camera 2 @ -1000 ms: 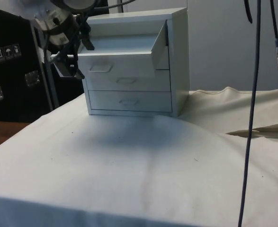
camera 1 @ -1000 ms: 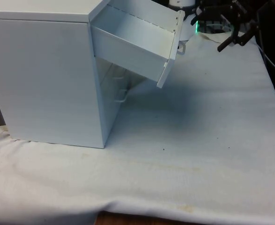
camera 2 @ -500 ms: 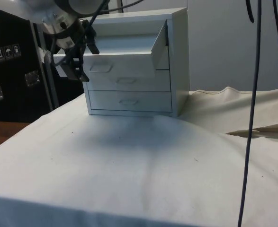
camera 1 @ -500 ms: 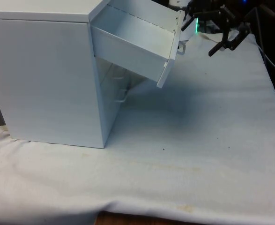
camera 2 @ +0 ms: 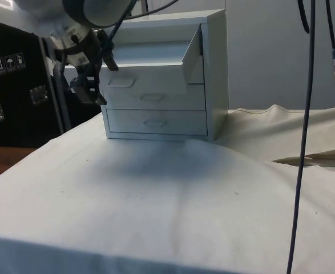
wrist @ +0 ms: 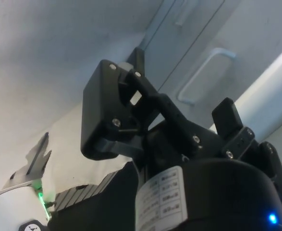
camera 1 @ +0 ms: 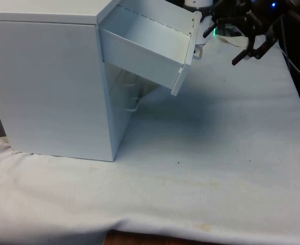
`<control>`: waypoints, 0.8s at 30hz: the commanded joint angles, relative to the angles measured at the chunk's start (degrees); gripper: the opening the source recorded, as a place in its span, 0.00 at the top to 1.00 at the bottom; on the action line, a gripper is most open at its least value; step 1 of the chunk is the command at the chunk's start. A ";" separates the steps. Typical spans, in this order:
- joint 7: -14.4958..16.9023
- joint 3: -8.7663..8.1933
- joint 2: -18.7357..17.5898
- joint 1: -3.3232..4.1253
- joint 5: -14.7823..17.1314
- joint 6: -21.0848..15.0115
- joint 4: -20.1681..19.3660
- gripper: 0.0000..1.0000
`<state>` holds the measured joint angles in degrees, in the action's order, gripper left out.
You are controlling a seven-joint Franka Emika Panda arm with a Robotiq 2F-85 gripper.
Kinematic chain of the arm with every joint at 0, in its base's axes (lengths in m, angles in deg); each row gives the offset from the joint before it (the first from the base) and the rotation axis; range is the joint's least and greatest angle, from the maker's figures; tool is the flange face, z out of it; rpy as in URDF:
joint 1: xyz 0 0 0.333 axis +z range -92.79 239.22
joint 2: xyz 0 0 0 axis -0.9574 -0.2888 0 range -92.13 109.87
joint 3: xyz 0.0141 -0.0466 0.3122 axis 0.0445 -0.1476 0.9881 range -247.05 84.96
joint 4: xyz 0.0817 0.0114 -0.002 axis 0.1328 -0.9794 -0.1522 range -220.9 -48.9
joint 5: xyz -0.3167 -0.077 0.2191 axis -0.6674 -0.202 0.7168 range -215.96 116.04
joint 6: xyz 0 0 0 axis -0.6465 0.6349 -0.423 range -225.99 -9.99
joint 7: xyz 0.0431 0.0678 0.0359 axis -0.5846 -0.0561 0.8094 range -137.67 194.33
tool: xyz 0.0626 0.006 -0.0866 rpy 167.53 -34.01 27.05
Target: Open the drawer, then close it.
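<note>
A white chest of drawers (camera 1: 47,87) stands on the cloth at the front view's left. Its top drawer (camera 1: 144,48) is pulled far out and sags downward at its front, with a small handle (camera 1: 198,52) on the face. In the side view the top drawer (camera 2: 144,71) juts out above two closed lower drawers (camera 2: 153,121). My black gripper (camera 1: 248,55) hangs off the drawer's front, apart from it, open with nothing between its fingers. From the side, the gripper (camera 2: 96,80) is just left of the drawer face. The wrist view has the gripper (wrist: 179,91) facing a lower drawer's handle (wrist: 205,74).
Dark cables (camera 2: 304,114) hang down in the side view's right. A fold of the cloth (camera 2: 315,154) is raised there. The white cloth (camera 1: 216,153) spreads open in front of the chest. Dark cabinets (camera 2: 7,97) stand behind the arm.
The gripper has turned and dropped a little beside the drawer front, staying clear of it. The top drawer stays pulled out and tilted.
</note>
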<state>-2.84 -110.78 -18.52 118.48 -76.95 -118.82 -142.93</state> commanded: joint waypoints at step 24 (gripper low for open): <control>-0.69 0.23 -1.43 0.11 0.00 -0.34 0.11 0.16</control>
<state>-3.53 -110.55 -19.90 118.59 -76.95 -119.11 -142.82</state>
